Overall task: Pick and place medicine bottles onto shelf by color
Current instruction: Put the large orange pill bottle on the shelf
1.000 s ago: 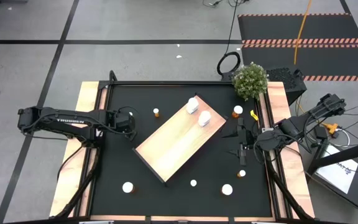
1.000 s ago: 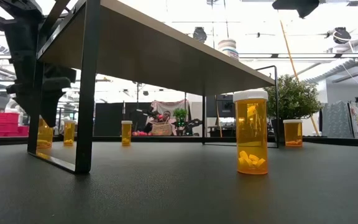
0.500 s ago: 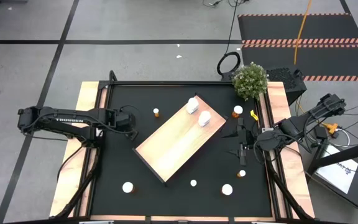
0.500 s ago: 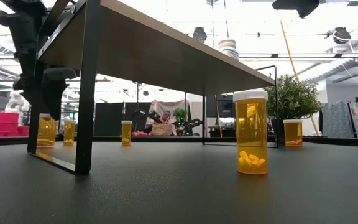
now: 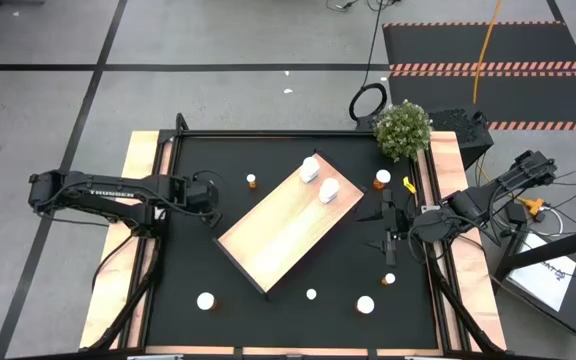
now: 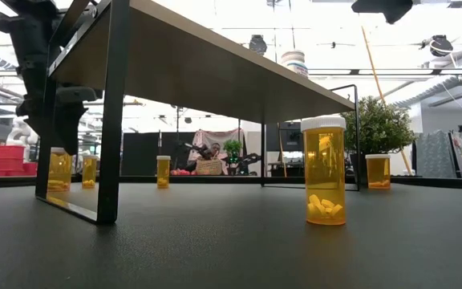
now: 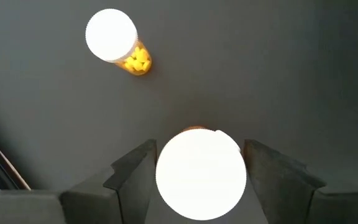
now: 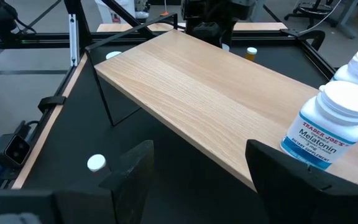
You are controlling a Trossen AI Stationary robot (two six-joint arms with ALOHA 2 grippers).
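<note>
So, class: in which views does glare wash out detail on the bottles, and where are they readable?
Left wrist view: both white caps blow out to featureless discs. Right wrist view: the white bottle shows a readable label. Low view: the orange bottle is clear, pills visible, against a bright ceiling.

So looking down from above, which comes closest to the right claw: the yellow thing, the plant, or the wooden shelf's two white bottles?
From the right gripper, in the high view:
1. The yellow thing, just beyond it by the table's right rail.
2. The white bottles, on the shelf's far end, toward the left arm.
3. The plant, at the far right corner.
</note>
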